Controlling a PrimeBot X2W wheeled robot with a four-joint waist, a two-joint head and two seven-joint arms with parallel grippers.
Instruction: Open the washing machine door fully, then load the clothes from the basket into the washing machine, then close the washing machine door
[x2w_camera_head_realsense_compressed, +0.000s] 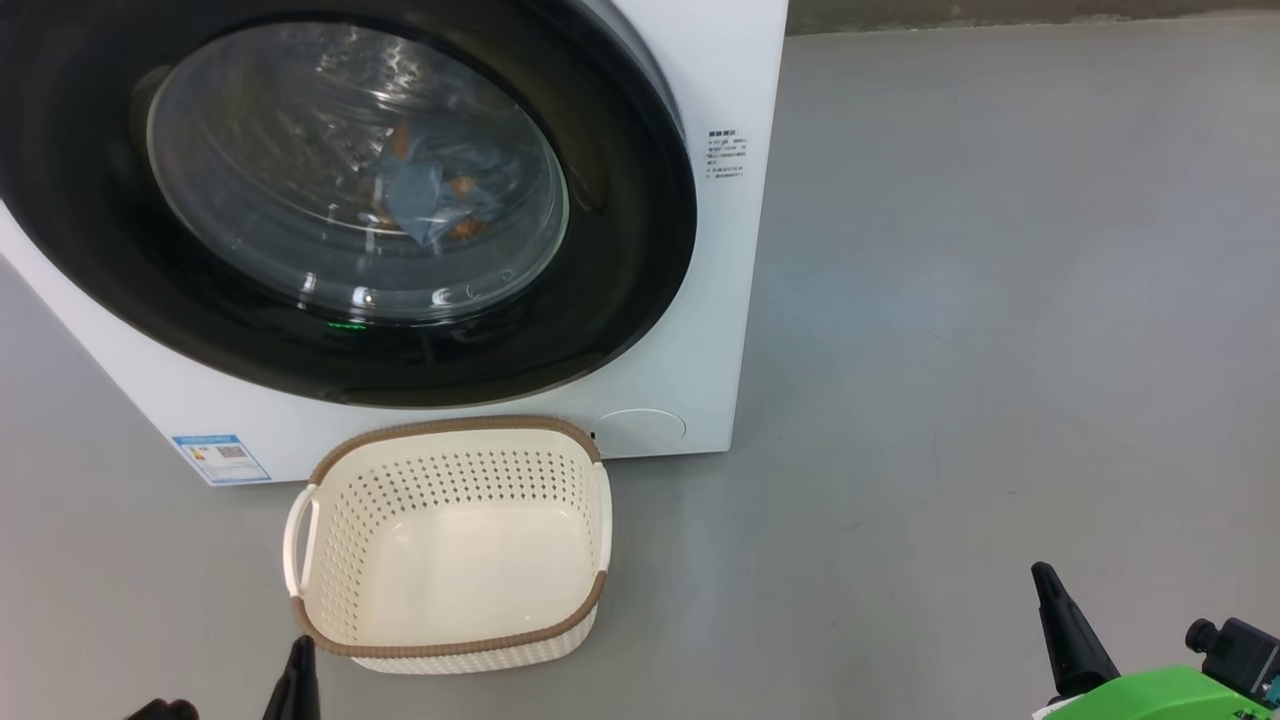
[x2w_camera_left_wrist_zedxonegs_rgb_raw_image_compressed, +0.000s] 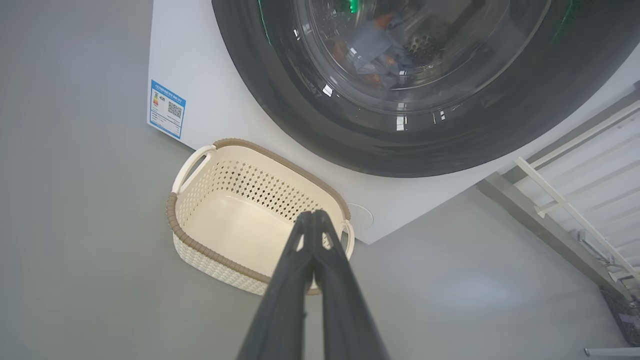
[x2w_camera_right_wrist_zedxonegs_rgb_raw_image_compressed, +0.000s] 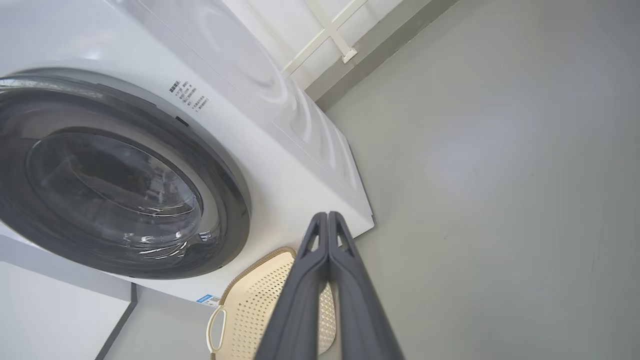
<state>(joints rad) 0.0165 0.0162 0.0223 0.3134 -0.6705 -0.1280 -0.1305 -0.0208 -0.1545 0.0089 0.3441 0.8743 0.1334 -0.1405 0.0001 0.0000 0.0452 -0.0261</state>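
We judge the task to be at its end. The washing machine door (x2w_camera_head_realsense_compressed: 640, 300) sits flush against the white front of the washing machine (x2w_camera_head_realsense_compressed: 725, 340). The clothes (x2w_camera_head_realsense_compressed: 425, 195) lie inside the drum, seen through the glass as a blue-grey bundle with orange specks. The basket (x2w_camera_head_realsense_compressed: 450, 428) stands on the floor (x2w_camera_head_realsense_compressed: 950, 350) just in front of the machine, below the door, with nothing in it. All 3 steps look done, so the next move, as we read it, calls only for a check that the door has latched, then drawing the arms back

Our left hand (x2w_camera_left_wrist_zedxonegs_rgb_raw_image_compressed: 314, 216) is clenched on nothing, its 2 fingers pressed together, hovering near the basket's near rim. Our right hand (x2w_camera_right_wrist_zedxonegs_rgb_raw_image_compressed: 327, 216) is likewise clenched and holds nothing, well apart from the machine, over the floor to the right

As for edges, the basket's far rim sits close to the machine's front; we cannot tell whether they touch. The door's black rim bulges out above the basket, so a rising left arm should mind it. Right of the machine's corner the floor runs open, leaving free room to withdraw
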